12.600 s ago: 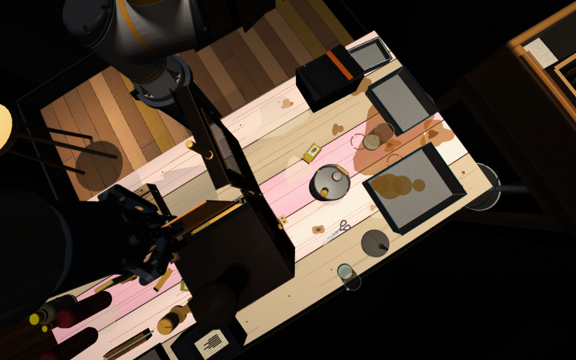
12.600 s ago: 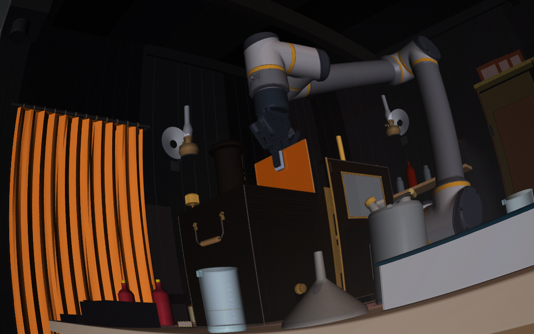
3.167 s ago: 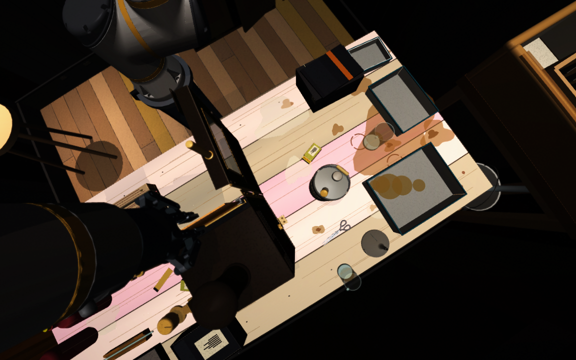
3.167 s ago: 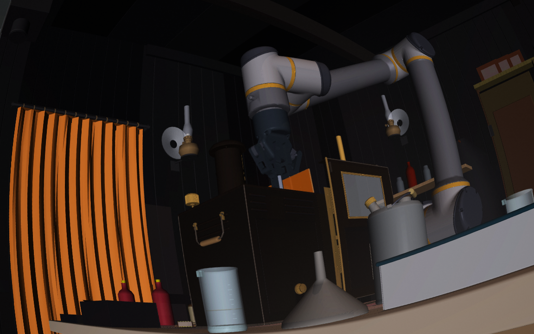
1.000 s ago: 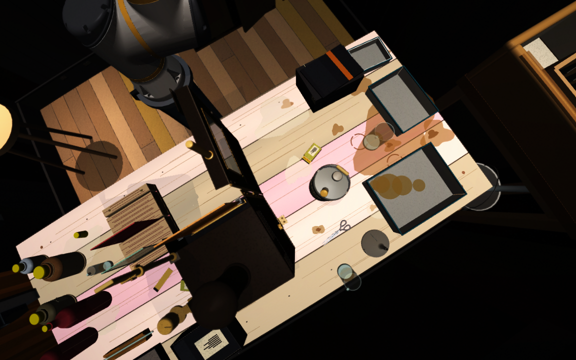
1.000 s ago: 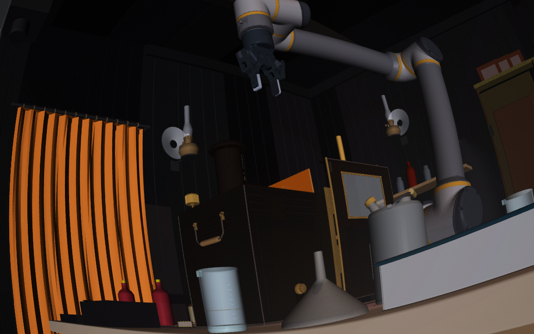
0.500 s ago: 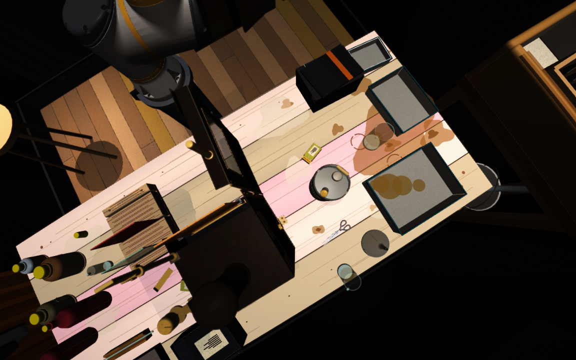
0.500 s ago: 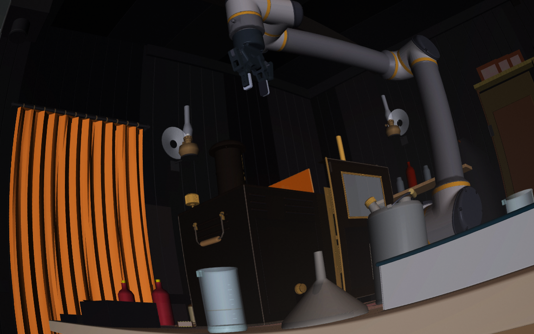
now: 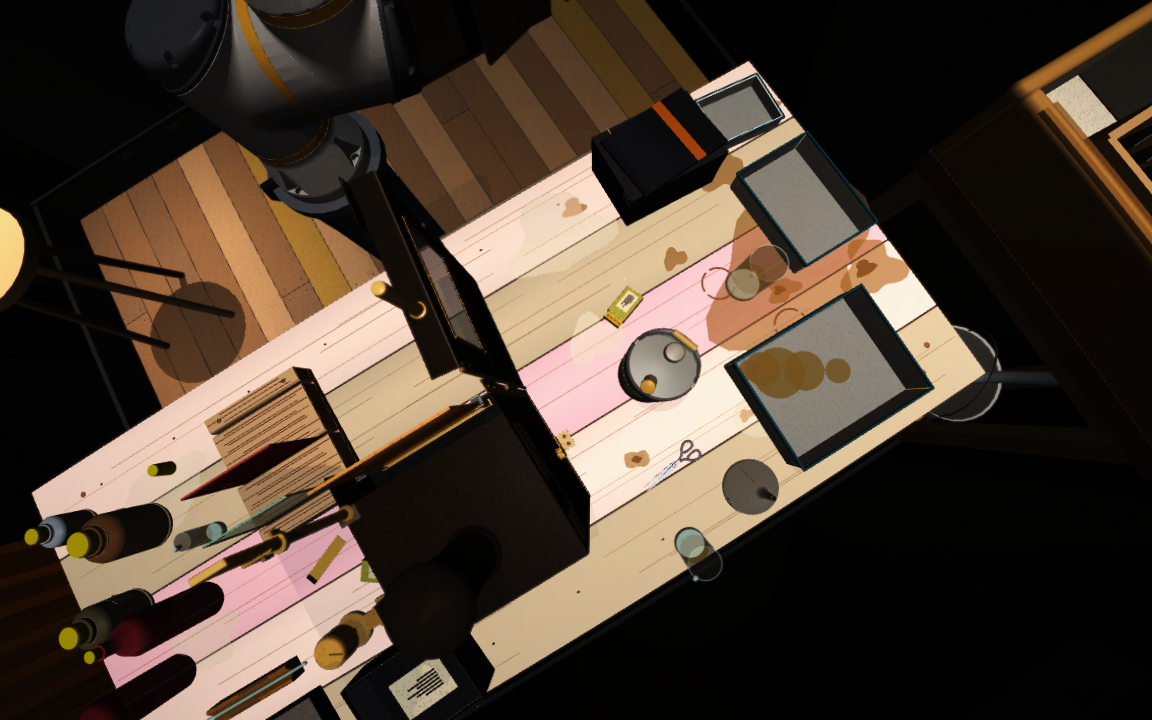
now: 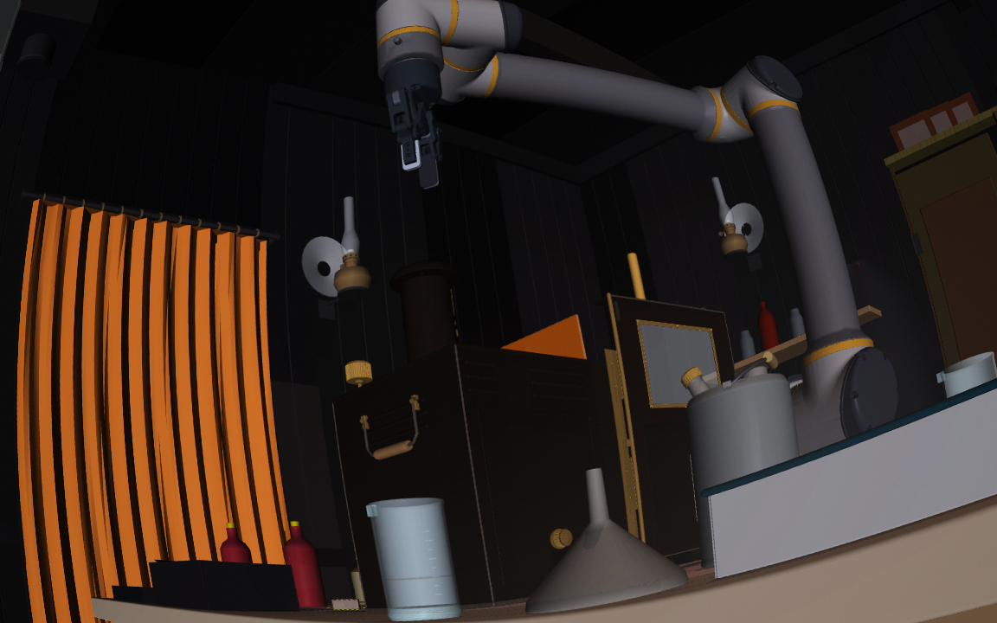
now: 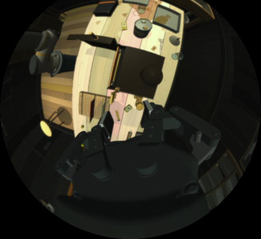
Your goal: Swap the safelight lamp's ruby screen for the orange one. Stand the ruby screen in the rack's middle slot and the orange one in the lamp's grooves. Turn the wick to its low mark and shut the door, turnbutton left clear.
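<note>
The black safelight lamp (image 9: 473,501) stands mid-table with its round chimney (image 10: 426,306) on top, and my gripper (image 10: 419,166) hangs high above it, open and holding nothing. The orange screen (image 10: 553,339) sits in the lamp's front, one corner rising above the roof. The lamp's door (image 9: 424,278) stands swung wide open. A brass wick knob (image 10: 358,373) sticks out on the lamp's side. The ruby screen (image 9: 245,470) stands in the wooden rack (image 9: 281,448) left of the lamp; I cannot tell which slot.
Behind the lamp hang an orange striped curtain (image 10: 150,403) and two wall lamps. Bottles (image 9: 106,533) crowd the table's left end. A round can (image 9: 659,363), three trays (image 9: 831,381), a funnel (image 10: 599,554) and a glass beaker (image 10: 413,558) lie to the right.
</note>
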### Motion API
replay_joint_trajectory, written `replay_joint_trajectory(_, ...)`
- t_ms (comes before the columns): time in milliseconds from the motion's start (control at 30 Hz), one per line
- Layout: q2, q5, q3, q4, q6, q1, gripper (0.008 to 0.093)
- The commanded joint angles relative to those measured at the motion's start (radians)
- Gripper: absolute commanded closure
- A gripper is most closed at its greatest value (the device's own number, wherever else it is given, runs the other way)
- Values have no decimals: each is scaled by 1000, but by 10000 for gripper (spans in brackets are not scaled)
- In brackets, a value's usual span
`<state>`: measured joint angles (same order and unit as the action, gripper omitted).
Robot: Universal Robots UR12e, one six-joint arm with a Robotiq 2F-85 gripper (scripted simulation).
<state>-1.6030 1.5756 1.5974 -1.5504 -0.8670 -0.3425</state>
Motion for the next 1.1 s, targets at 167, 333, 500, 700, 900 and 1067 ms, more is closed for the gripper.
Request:
replay_joint_trajectory(167, 37, -2, -36, -7, -191, -20, 434)
replay_joint_trajectory(333, 65, -3, -62, -13, -336, -35, 434)
replay_joint_trajectory(500, 87, -4, -83, -17, -451, -46, 434)
replay_joint_trajectory(700, 104, -5, -100, -20, -539, -55, 434)
replay_joint_trajectory(900, 111, -5, -106, -21, -576, -59, 434)
replay_joint_trajectory(1067, 112, -5, -107, -22, -581, -60, 434)
